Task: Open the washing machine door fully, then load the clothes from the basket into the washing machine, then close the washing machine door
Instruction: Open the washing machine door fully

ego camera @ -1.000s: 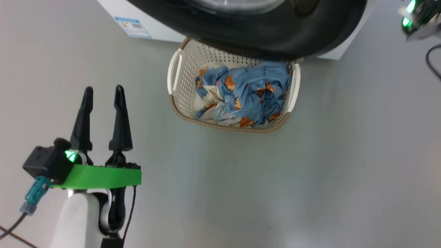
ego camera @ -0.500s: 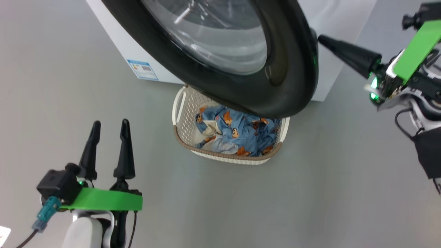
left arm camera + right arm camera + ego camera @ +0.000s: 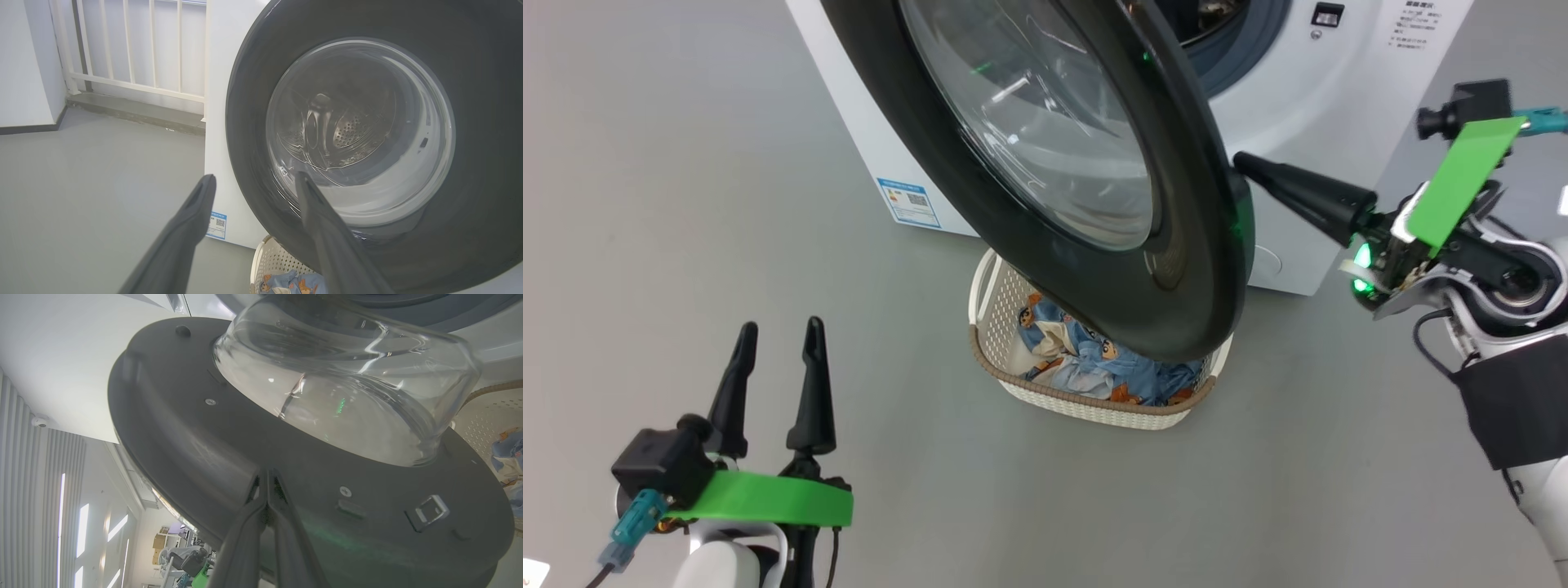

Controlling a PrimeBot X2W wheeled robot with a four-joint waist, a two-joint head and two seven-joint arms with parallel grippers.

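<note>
Now the right gripper [image 3: 1241, 160], fingers closed, touches the inner rim of the washing machine door [image 3: 1029, 163]; the left gripper [image 3: 776, 331], fingers spread, hangs well apart.

Tally of items in view | washing machine [image 3: 1307, 90]: one, at 12 o'clock | washing machine door [image 3: 1184, 302]: one | basket [image 3: 1086, 406]: one, at 6 o'clock | clothes [image 3: 1094, 371]: one heap, separate pieces could not be counted | grippers: two, left gripper [image 3: 780, 324] at 8 o'clock, right gripper [image 3: 1243, 160] at 3 o'clock | label sticker [image 3: 908, 202]: one

text: none legible | washing machine [image 3: 1339, 106] sticker [image 3: 908, 202]: print blurred, perhaps QR
</note>
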